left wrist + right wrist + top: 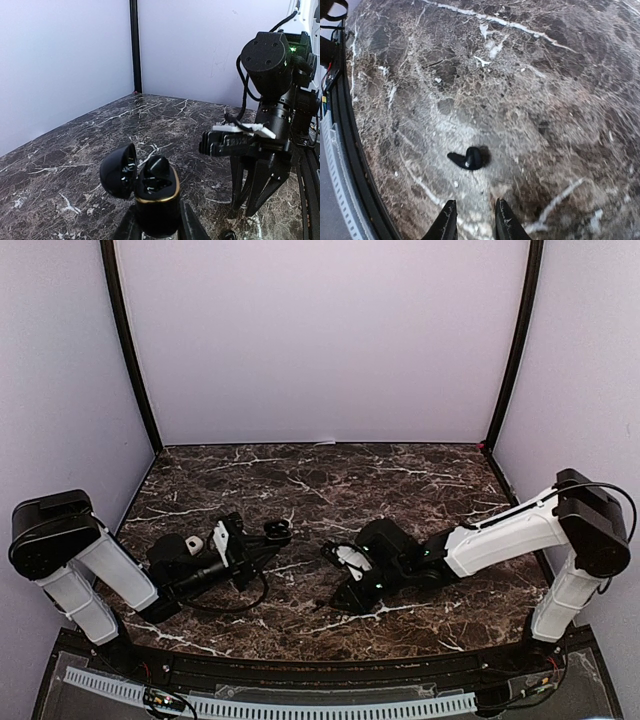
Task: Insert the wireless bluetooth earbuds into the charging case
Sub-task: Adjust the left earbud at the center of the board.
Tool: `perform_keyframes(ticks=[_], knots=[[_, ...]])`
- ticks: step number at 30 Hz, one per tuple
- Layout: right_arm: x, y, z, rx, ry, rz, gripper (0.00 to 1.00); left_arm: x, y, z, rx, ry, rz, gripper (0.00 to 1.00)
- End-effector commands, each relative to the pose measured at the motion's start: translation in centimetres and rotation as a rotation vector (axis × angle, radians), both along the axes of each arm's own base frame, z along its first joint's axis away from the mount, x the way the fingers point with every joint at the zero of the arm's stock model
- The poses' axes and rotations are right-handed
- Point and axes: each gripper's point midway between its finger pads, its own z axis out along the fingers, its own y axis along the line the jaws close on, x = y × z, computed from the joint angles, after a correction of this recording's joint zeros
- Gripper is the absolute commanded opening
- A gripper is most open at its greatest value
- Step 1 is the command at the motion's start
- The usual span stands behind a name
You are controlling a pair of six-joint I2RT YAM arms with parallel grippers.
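The loose earbud point(469, 158), black and glossy, is lying on the marble table point(545, 75) just ahead of the right gripper point(475, 207). That gripper's fingers are standing slightly apart with nothing between them and are not touching the bud. The charging case point(157, 200), black with a gold rim, is being held upright in the left gripper point(157, 222), which is clamping it from both sides. Its lid point(118, 170) is hanging open to the left. A dark rounded shape, the seated earbud point(158, 166), appears to be sitting in one well of the case. Judgement: the task is running at about its midpoint, with one bud apparently stowed and the case opened and presented. The pickup of the loose earbud, its transfer to the free well and possibly the lid closing are remaining. No brand, label or legible writing is showing on bud, case or table in any view.
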Motion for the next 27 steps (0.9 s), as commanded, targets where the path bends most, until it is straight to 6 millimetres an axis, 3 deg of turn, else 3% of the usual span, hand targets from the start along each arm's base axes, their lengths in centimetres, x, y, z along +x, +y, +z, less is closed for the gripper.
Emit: perform_keyframes(ticks=[1, 5, 11, 14, 19, 27], knots=[[1.2, 3.7, 1.6, 0.084, -0.041, 0.052, 0.25, -0.2, 0.2, 1.2, -0.020, -0.036, -0.006, 0.00], [1.6, 5.1, 0.8, 0.072, -0.026, 0.068, 0.26, 0.2, 0.6, 1.1, -0.017, -0.034, 0.027, 0.00], [1.3, 4.3, 0.4, 0.062, -0.021, 0.064, 0.25, 1.4, 1.8, 1.0, -0.011, -0.029, 0.111, 0.00], [0.1, 3.5, 0.5, 0.084, 0.013, 0.071, 0.23, 1.6, 2.0, 0.9, -0.008, -0.023, 0.127, 0.00], [-2.6, 2.9, 0.7, 0.096, 0.025, 0.084, 0.00, 1.4, 1.6, 0.8, 0.013, -0.036, 0.101, 0.00], [-4.2, 2.9, -2.2, 0.002, -0.005, 0.052, 0.00, 1.4, 1.6, 0.9, 0.016, -0.037, 0.104, 0.00]])
